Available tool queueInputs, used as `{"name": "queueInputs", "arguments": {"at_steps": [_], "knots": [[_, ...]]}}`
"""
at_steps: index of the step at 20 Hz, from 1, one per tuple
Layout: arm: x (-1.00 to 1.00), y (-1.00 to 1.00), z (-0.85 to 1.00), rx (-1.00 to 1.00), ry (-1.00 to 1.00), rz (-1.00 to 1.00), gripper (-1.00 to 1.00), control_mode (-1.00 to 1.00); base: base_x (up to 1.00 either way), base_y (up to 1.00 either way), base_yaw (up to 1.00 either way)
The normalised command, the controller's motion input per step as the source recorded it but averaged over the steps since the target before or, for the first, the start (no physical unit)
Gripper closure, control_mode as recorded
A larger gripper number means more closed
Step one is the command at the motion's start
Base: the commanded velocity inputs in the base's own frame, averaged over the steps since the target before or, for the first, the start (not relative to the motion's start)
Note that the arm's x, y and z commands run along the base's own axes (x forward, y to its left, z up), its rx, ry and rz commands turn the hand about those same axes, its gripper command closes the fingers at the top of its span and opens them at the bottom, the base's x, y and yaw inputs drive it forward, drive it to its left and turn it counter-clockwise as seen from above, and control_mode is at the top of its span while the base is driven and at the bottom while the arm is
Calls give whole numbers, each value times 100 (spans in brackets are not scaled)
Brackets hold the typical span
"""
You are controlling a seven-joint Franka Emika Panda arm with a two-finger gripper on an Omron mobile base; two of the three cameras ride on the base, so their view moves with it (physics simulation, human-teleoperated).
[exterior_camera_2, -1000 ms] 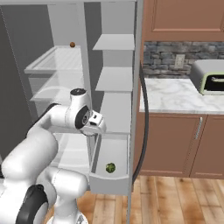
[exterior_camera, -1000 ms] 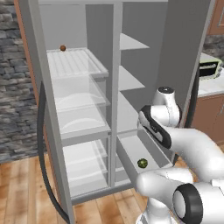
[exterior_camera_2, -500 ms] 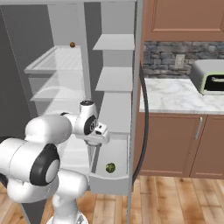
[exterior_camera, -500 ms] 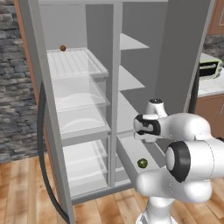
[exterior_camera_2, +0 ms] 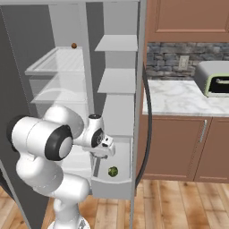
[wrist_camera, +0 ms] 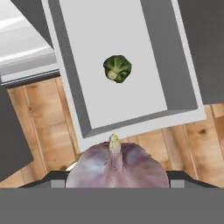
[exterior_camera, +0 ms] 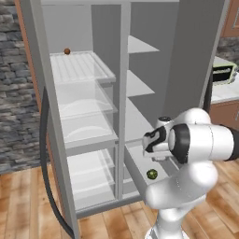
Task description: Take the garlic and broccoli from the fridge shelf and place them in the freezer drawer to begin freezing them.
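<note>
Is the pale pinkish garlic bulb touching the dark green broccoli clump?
Apart. The hand view shows the garlic at the pincer, bare white drawer floor separating it from the broccoli.

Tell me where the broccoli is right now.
The broccoli lies on the white floor of the open freezer drawer, low in the fridge's right half, below the hand.

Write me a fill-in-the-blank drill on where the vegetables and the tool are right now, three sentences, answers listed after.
1. The broccoli lies on the white floor of the freezer ______.
2. The tool is shut on the ______, whose stem tip points toward the broccoli in the hand view.
3. The small orange-brown ball sits at the back of the ribbed fridge ______.

Missing words: drawer; garlic; shelf.
</note>
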Motion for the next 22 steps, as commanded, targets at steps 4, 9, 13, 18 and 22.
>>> {"name": "queueInputs", "arguments": {"at_steps": [4, 9, 13, 18, 22], "knots": [[16, -30, -15, 7, 8, 0, 100, -100, 0, 0, 0], [36, -1, -36, 2, 22, 0, 100, -100, 0, 0, 0], [26, 0, -43, 0, 16, 0, 100, -100, 0, 0, 0], [15, -6, -37, 0, 5, 0, 100, -100, 0, 0, 0], [8, 0, -46, 0, 0, 0, 100, -100, 0, 0, 0]]}}
